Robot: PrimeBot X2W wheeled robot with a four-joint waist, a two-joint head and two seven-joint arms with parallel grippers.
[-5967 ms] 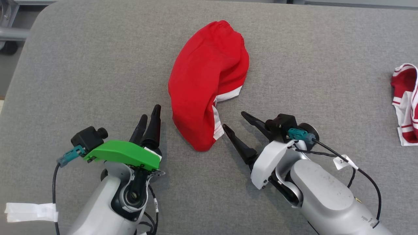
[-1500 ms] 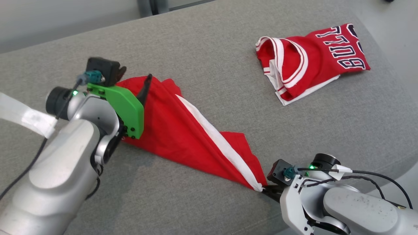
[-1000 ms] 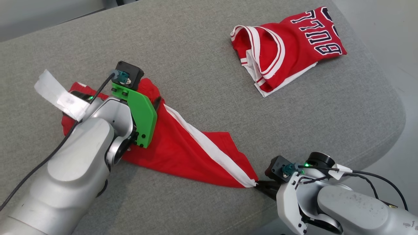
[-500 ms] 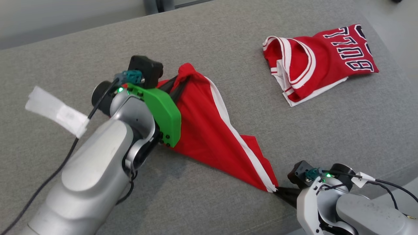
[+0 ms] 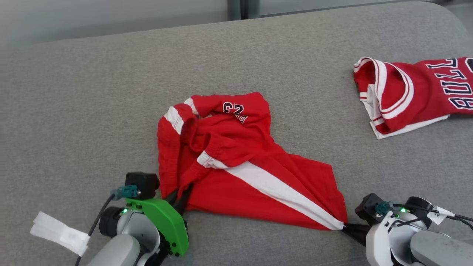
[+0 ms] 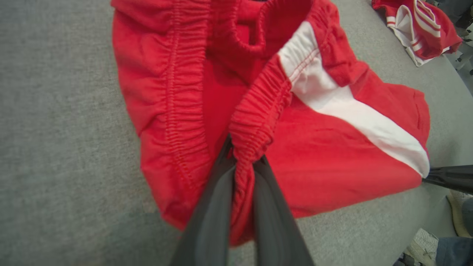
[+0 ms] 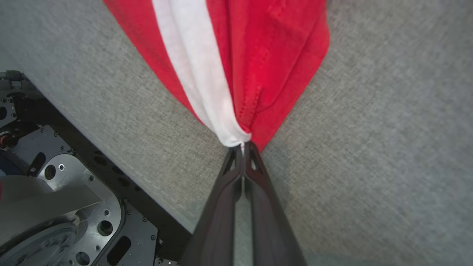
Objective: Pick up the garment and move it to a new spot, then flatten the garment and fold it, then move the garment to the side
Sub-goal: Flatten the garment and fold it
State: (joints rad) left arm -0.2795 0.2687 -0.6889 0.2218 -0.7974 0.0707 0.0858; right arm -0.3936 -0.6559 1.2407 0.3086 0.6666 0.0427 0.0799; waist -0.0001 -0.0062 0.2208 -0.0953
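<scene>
A pair of red shorts [image 5: 236, 170] with a white side stripe lies rumpled mid-table, its far part bunched, a printed number showing. My left gripper [image 5: 181, 194] at the lower left is shut on the elastic waistband [image 6: 255, 122]; its two dark fingers [image 6: 218, 207] pinch the gathered band in the left wrist view. At the lower right my right gripper [image 5: 345, 228] is shut on the hem corner where the white stripe [image 7: 201, 81] ends, near the table's front edge. The red shorts [image 7: 258, 55] fan out from the right gripper [image 7: 243, 147].
A folded red and white jersey [image 5: 410, 99] with dark lettering lies at the far right of the grey fabric table [image 5: 92, 111]. The table's front edge [image 7: 122, 162] runs close by my right gripper, with the robot's dark base [image 7: 48, 177] below it.
The camera has turned. My left gripper has drawn the waistband back toward the table's front edge, from a raised hold to low. The shorts now lie spread and rumpled. The right gripper keeps its hem corner.
</scene>
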